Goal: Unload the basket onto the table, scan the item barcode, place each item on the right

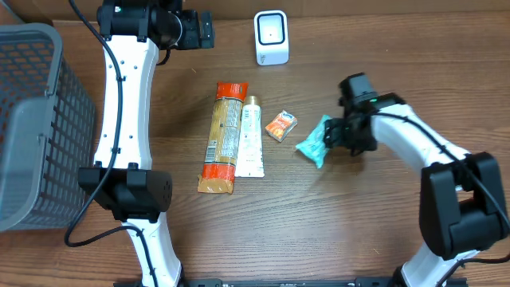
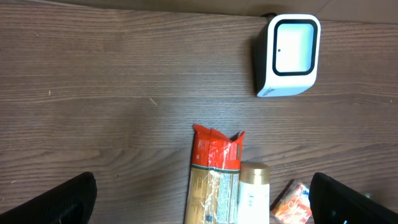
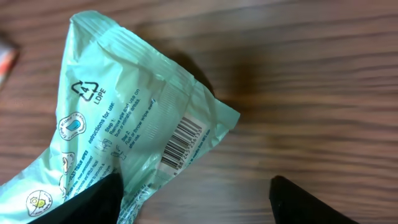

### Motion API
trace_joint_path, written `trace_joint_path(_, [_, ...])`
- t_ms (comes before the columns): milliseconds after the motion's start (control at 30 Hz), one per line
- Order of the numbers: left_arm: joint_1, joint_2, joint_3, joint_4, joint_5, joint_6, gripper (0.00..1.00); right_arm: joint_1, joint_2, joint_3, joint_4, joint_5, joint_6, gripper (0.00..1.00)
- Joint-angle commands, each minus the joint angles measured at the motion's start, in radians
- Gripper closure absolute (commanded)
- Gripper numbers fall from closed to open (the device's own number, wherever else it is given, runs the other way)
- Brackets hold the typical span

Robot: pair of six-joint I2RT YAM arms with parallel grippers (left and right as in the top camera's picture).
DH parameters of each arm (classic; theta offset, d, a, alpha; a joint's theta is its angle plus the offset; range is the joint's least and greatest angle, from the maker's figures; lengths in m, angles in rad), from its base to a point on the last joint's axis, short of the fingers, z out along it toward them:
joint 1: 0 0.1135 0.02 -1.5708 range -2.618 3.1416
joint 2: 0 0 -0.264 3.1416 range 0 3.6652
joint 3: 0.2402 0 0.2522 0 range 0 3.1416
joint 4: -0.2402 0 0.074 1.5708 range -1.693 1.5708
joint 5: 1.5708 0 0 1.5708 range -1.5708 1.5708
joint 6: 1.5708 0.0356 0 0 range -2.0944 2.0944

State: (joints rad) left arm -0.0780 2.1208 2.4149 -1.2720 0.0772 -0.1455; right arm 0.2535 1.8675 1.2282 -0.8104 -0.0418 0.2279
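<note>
Pouch point(image 3: 124, 124), the item to scan, lies at the right gripper point(image 3: 196, 199). Its jaws stand apart, one fingertip at the pouch's edge and the other well clear, so nothing is gripped. The barcode point(image 3: 182, 144) faces up, probably ready to be shown to the scanner point(image 1: 272, 37). Leftward a pasta pack point(image 1: 223, 137), tube point(image 1: 250, 137) and box point(image 1: 280, 126) wait side by side. The basket point(image 1: 32, 48) shows nothing inside. Farthest, by the scanner, the left gripper point(image 2: 204, 200) hangs wide open and empty.

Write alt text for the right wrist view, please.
A mint-green plastic packet rests on the wooden table, its barcode facing the camera. The right gripper is open, just over the packet's lower edge.
</note>
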Motion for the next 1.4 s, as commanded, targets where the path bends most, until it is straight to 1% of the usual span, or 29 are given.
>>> trace_joint_path(0, [-0.001, 0.001, 0.004, 0.006, -0.01, 0.027, 0.0, -0.043, -0.003, 0.086, -0.004, -0.162, -0.083, 0.18])
trace_joint_path(100, [-0.001, 0.001, 0.004, 0.013, -0.01, 0.027, 0.0, -0.031, -0.003, 0.156, -0.007, -0.312, -0.113, 0.18])
trace_joint_path(167, [-0.001, 0.001, 0.004, 0.012, -0.009, 0.027, 0.0, 0.002, -0.003, 0.182, 0.012, -0.356, -0.114, 0.18])
trace_joint_path(267, [-0.001, 0.001, 0.004, 0.012, -0.009, 0.027, 0.0, 0.07, 0.001, 0.18, 0.069, -0.331, -0.113, 0.18])
trace_joint_path(367, [-0.001, 0.001, 0.004, 0.012, -0.009, 0.027, 0.0, 0.152, 0.035, 0.179, 0.099, -0.242, -0.098, 0.19])
trace_joint_path(433, [-0.001, 0.001, 0.004, 0.012, -0.009, 0.027, 0.0, 0.172, 0.069, 0.179, 0.093, -0.24, -0.098, 0.21])
trace_joint_path(567, [-0.001, 0.001, 0.004, 0.012, -0.01, 0.027, 0.0, 0.178, 0.127, 0.179, 0.026, -0.239, -0.099, 0.23])
trace_joint_path(633, [-0.001, 0.001, 0.004, 0.012, -0.01, 0.027, 0.0, 0.167, 0.138, 0.179, -0.024, -0.239, -0.099, 0.23])
trace_joint_path(833, [-0.001, 0.001, 0.004, 0.012, -0.01, 0.027, 0.0, 0.114, 0.124, 0.18, -0.192, -0.239, -0.098, 0.17])
trace_joint_path(933, [-0.001, 0.001, 0.004, 0.012, -0.01, 0.027, 0.0, 0.068, 0.11, 0.181, -0.236, -0.241, -0.098, 0.17])
trace_joint_path(1133, [-0.001, 0.001, 0.004, 0.012, -0.009, 0.027, 0.0, -0.001, 0.01, 0.203, -0.216, -0.277, -0.108, 0.17])
trace_joint_path(1200, [-0.001, 0.001, 0.004, 0.012, -0.009, 0.027, 0.0, -0.027, -0.032, 0.221, -0.225, -0.273, -0.139, 0.16])
trace_joint_path(1300, [-0.001, 0.001, 0.004, 0.012, -0.009, 0.027, 0.0, -0.094, -0.073, 0.229, -0.186, -0.274, -0.241, 0.12])
trace_joint_path(1367, [-0.001, 0.001, 0.004, 0.012, -0.009, 0.027, 0.0, -0.139, -0.068, 0.226, -0.134, -0.274, -0.303, 0.11])
